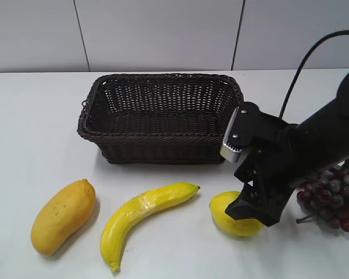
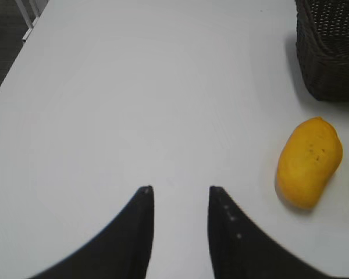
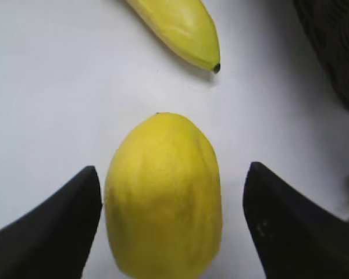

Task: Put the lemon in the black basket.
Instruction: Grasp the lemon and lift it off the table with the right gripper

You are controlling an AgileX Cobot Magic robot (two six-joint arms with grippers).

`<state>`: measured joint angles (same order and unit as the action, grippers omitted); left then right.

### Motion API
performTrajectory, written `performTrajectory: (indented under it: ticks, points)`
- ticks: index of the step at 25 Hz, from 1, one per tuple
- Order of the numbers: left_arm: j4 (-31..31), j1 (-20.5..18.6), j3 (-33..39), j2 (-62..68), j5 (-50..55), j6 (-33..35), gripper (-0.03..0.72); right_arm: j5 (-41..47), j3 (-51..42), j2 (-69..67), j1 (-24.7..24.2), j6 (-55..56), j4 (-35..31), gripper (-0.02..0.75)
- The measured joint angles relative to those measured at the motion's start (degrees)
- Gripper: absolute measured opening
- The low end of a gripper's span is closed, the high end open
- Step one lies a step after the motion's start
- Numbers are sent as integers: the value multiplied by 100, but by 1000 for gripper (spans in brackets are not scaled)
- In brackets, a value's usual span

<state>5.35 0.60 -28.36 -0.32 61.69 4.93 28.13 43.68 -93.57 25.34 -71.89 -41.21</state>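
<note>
The lemon [image 1: 224,209] lies on the white table in front of the black basket [image 1: 96,125], right of the banana. In the right wrist view the lemon [image 3: 163,195] sits between the two fingers of my right gripper [image 3: 170,174], which is open around it, the left finger almost touching, a gap at the right finger. In the exterior view my right gripper [image 1: 250,212] is down over the lemon's right half. The basket's corner [image 2: 331,52] shows in the left wrist view. My left gripper [image 2: 179,189] is open and empty over bare table.
A mango [image 1: 63,216] lies front left and also shows in the left wrist view [image 2: 309,161]. A banana [image 1: 142,218] lies front middle, its tip [image 3: 186,29] beyond the lemon. Purple grapes [image 1: 331,197] lie right of my right arm. The basket is empty.
</note>
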Motion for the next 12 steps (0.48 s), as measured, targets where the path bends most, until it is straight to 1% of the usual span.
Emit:
performTrajectory:
  ticks: [6, 10, 12]
  points:
    - [0, 0, 0, 0, 0, 0, 239, -17, 233, -741, 6, 285, 491, 575]
    - [0, 0, 0, 0, 0, 0, 239, 33, 263, -840, 6, 423, 647, 575]
    - [0, 0, 0, 0, 0, 0, 239, 47, 276, -840, 6, 431, 664, 558]
